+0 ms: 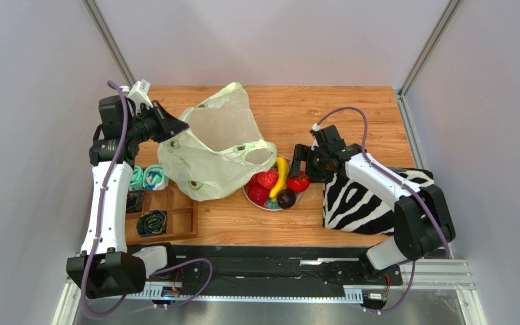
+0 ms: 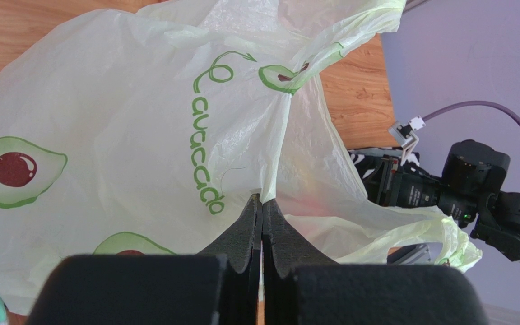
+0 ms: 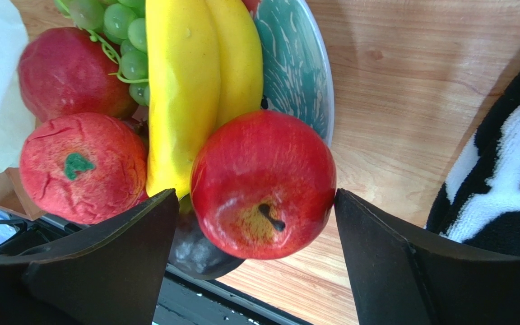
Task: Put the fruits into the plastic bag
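Observation:
The plastic bag (image 1: 205,156) lies open at the table's left centre, pale green with avocado prints. My left gripper (image 1: 176,128) is shut on the bag's rim; in the left wrist view the fingers (image 2: 273,223) pinch a fold of the bag (image 2: 140,128). The fruits lie on a teal plate (image 3: 296,68) right of the bag: a banana (image 1: 281,177), red fruits (image 1: 266,179), a dark oval fruit (image 1: 286,199) and grapes (image 3: 117,34). My right gripper (image 3: 256,200) is open around a red apple (image 3: 263,183); the right finger touches it, the left is apart.
A zebra-striped cloth (image 1: 364,200) lies under my right arm, just right of the plate. A wooden compartment tray (image 1: 168,213) with coiled items sits at the front left. Rolled teal cloth bundles (image 1: 146,177) lie beside the bag's left edge.

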Controlling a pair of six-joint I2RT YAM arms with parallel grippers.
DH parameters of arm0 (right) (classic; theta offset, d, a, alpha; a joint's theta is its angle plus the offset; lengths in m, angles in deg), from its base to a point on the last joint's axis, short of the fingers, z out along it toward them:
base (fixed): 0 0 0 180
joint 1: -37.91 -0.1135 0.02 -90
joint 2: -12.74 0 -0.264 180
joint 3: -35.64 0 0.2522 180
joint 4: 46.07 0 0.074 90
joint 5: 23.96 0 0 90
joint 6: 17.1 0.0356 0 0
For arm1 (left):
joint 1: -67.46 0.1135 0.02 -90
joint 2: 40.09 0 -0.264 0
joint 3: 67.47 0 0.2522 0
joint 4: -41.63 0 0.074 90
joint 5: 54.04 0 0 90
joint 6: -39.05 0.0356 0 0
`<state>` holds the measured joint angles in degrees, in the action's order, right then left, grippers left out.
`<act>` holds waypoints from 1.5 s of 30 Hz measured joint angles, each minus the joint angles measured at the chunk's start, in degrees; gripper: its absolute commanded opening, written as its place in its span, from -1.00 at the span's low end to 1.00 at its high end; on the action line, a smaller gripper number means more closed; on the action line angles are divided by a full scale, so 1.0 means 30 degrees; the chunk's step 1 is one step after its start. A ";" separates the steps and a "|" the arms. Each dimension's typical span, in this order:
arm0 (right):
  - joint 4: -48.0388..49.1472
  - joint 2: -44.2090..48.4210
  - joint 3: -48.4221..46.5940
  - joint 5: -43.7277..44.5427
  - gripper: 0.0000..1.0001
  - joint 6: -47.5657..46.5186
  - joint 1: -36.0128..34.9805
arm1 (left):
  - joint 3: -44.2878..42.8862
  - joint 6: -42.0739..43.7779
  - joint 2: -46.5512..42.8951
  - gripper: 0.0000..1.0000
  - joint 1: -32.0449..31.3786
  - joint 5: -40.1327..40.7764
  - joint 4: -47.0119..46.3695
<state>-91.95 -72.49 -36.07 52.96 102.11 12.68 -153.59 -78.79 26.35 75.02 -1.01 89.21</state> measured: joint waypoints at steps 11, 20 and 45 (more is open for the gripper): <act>0.0087 -0.0525 -0.0007 0.0262 0.19 0.0342 -0.0080 | 0.0000 -0.0007 -0.0073 -1.00 0.0000 -0.0029 -0.0080; 0.0000 -0.0430 -0.0007 0.0495 -0.14 0.0328 -0.0087 | 0.0000 -0.0015 -0.0073 -1.00 0.0000 -0.0036 -0.0080; 0.2200 -0.0058 -1.0076 0.1661 -0.42 -0.1698 -0.2987 | 0.0357 0.0007 -0.0539 -1.00 0.0015 -0.1202 -0.0794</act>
<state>-85.35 -72.67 -66.30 57.94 97.02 3.71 -152.52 -78.77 24.73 75.06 -4.61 86.83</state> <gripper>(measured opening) 0.712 0.007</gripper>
